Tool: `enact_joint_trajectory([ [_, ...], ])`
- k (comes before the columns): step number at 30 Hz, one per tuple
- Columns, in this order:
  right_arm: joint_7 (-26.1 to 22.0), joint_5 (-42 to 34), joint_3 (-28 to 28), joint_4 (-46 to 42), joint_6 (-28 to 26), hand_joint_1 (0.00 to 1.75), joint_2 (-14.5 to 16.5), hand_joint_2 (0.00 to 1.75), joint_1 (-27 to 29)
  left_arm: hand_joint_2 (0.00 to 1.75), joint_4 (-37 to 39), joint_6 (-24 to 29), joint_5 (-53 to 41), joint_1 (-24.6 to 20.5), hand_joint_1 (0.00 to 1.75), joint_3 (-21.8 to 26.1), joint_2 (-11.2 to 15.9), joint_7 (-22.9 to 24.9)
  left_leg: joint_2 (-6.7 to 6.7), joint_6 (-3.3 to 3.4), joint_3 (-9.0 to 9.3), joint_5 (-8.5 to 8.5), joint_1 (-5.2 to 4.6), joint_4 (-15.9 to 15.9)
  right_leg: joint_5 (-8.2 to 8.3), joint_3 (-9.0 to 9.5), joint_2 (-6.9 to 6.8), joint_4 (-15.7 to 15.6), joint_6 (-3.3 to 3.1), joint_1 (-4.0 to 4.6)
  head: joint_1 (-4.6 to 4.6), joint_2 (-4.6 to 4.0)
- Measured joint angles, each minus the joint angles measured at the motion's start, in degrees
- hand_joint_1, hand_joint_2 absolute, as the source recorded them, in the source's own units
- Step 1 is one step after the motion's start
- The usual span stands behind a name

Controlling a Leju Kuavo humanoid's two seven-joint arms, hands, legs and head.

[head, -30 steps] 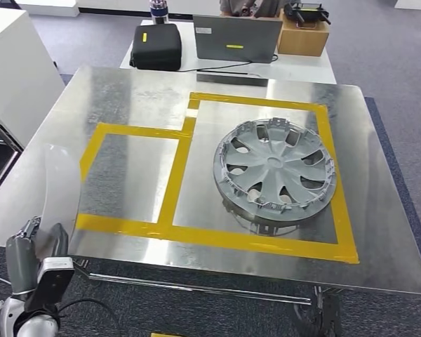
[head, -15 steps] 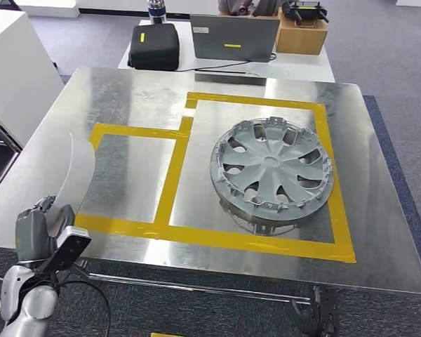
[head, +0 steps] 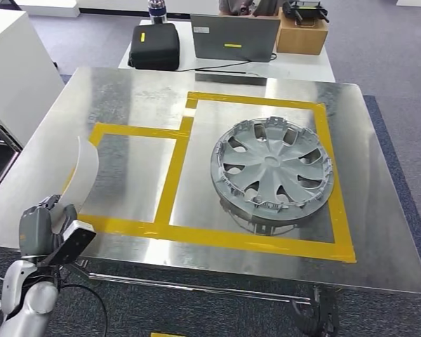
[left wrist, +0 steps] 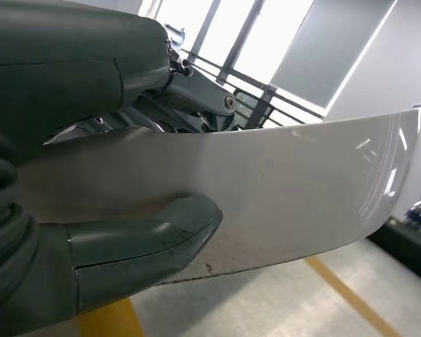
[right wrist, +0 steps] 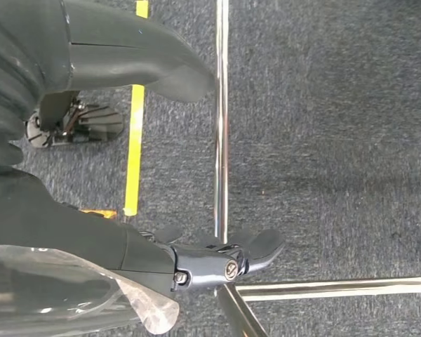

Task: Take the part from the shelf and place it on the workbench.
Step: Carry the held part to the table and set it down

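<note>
Head view, workbench [head: 118, 91]: a shiny metal table top marked with yellow tape [head: 172, 177] into a smaller box on the left and a larger box on the right.
Head view, hubcap [head: 272, 168]: a grey wheel cover lying inside the larger right box, close to its right-hand tape line.
Head view, left hand [head: 38, 228]: at the near left corner of the workbench, fingers closed around the lower end of the part.
Head view, part [head: 82, 172]: a thin, curved white panel standing up from the left hand, over the left tape line of the smaller box; whether it touches the table top cannot be told.
Head view, far side: a white table behind the workbench carries a black case [head: 156, 46], a grey laptop [head: 235, 37] and a cardboard box [head: 302, 31]; a person sits behind the laptop, mostly cut off by the frame. A white cabinet [head: 15, 74] stands at far left.
Left wrist view, left hand [left wrist: 92, 175]: thick thumb [left wrist: 161, 235] pressed on one face of the part [left wrist: 304, 182], darker fingers behind the other face, so the panel is pinched between them.
Right wrist view, right hand [right wrist: 118, 161]: held over grey carpet [right wrist: 330, 105], thumb and dark fingers apart with nothing between them.
Right wrist view, floor: chrome table legs [right wrist: 222, 112] and a yellow floor line [right wrist: 134, 133] lie below the hand.
</note>
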Motion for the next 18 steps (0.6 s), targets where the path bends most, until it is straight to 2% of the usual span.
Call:
enact_joint_trajectory([
  [5, 1.3, 1.1, 1.4, 0.0, 0.1, 0.0, 0.0, 1.75, -0.3, 1.75, 10.1, -2.7, -10.4, -9.7, 1.75, -1.5, 2.9, 6.7, 0.03, -0.2, -0.03, 0.16, 0.02, 0.0, 0.16, -0.07, 0.05, 0.1, 0.01, 0.0, -0.01, 0.0],
  [10, 2.0, 2.0, 2.7, 0.0, 0.1, 0.0, 0.3, 1.75, -0.6, 1.75, 19.8, -5.3, -17.9, -18.3, 1.75, -4.6, 4.3, 12.7, 0.3, -0.26, -0.13, 0.32, 0.02, 0.0, 0.41, -0.24, 0.24, 0.1, -0.07, 0.0, -0.01, 0.0],
  [14, 2.3, 2.5, 3.8, 0.0, 0.1, 0.0, 0.6, 1.75, -0.9, 1.75, 27.4, -6.2, -21.4, -23.9, 1.75, -6.4, 5.1, 14.5, 0.52, -0.26, -0.24, 0.43, 0.02, 0.0, 0.58, -0.44, 0.44, 0.1, -0.12, 0.0, -0.02, 0.0],
  [18, 2.3, 2.7, 4.3, 0.0, 0.1, 0.0, 0.9, 1.75, -0.9, 1.75, 31.6, -6.0, -23.5, -26.8, 1.75, -7.6, 5.2, 14.7, 0.64, -0.27, -0.29, 0.47, 0.02, 0.0, 0.66, -0.54, 0.56, 0.1, -0.12, 0.0, -0.02, 0.0],
])
